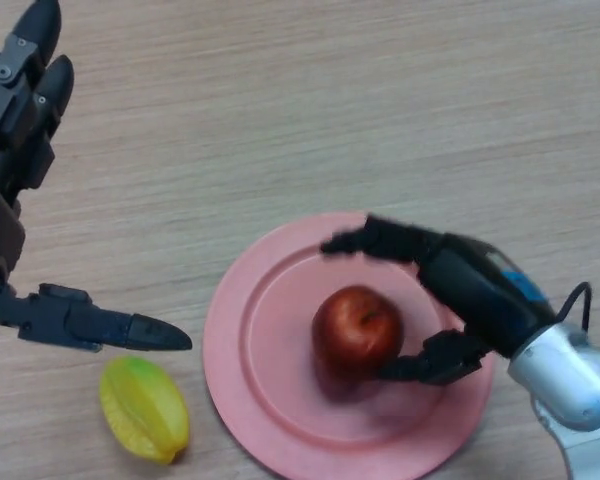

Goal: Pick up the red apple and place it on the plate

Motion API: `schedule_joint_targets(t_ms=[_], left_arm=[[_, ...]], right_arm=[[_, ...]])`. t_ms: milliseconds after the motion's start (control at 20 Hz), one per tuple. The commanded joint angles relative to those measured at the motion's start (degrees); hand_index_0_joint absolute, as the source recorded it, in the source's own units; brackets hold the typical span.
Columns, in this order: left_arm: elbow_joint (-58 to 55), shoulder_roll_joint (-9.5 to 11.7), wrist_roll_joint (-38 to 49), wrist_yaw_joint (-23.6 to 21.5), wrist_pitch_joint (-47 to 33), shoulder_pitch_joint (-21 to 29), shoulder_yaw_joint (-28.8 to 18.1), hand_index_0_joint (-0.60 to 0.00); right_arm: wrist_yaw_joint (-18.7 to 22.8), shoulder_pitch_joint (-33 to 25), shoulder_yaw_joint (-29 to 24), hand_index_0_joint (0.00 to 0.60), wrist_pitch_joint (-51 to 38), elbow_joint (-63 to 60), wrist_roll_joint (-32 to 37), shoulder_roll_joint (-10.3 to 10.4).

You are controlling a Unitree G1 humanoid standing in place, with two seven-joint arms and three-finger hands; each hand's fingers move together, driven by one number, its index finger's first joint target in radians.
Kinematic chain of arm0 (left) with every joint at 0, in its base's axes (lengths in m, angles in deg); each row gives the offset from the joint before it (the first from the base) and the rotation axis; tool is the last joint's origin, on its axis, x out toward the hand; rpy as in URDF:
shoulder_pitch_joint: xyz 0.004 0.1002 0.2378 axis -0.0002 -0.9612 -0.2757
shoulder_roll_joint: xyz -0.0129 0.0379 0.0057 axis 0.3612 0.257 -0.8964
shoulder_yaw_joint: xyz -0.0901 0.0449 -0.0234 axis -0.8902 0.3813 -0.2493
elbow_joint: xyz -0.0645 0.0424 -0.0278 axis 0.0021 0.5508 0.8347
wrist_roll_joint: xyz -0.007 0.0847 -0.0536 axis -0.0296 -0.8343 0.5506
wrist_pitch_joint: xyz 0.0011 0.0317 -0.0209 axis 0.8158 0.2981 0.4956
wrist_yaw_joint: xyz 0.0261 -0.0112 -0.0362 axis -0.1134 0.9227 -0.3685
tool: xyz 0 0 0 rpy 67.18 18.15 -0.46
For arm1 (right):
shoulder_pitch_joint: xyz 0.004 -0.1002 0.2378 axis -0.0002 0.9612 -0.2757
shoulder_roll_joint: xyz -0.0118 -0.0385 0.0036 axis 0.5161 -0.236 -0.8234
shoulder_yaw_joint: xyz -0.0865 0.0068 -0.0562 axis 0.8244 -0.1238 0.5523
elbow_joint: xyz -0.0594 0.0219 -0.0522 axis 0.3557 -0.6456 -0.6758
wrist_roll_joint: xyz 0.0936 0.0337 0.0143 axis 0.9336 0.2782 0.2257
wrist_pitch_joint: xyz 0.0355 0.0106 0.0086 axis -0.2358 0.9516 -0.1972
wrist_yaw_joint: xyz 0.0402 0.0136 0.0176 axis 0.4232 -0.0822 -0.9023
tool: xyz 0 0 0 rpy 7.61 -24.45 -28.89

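The red apple [355, 332] rests stem-up in the middle of the pink plate [250, 330]. My right hand [470, 290] comes in from the right and spans the apple. Its fingers [380, 240] reach out over the plate's far side, a little away from the fruit. The thumb [425, 365] lies at the apple's near right side, touching it or nearly so. This hand is open and does not clasp the apple. At the left edge, my left hand [15, 120] hovers open, fingers straight and thumb [100, 325] pointing right.
A yellow-green starfruit [145, 408] lies on the wooden table [330, 100] just left of the plate, below the left thumb. The plate's near rim sits close to the bottom of the view.
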Motion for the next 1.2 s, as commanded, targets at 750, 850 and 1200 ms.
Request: schedule_joint_targets(t_ms=[750,850,1200], left_arm=[[0.82,3.35,2.06,-0.68,-4.98,4.66,-1.83,0.0],[1.46,3.64,3.09,-0.57,-3.99,5.08,-1.88,0.0],[0.08,2.86,2.45,-0.73,-4.45,4.43,-0.5,0.0]], right_arm=[[0.17,-0.23,-21.65,0.0,11.42,17.73,43.53,-8.55],[-0.84,0.06,-21.58,0.0,11.05,17.59,42.39,-8.34],[-2.52,2.73,-21.69,0.0,13.23,22.28,44.06,-7.54]])
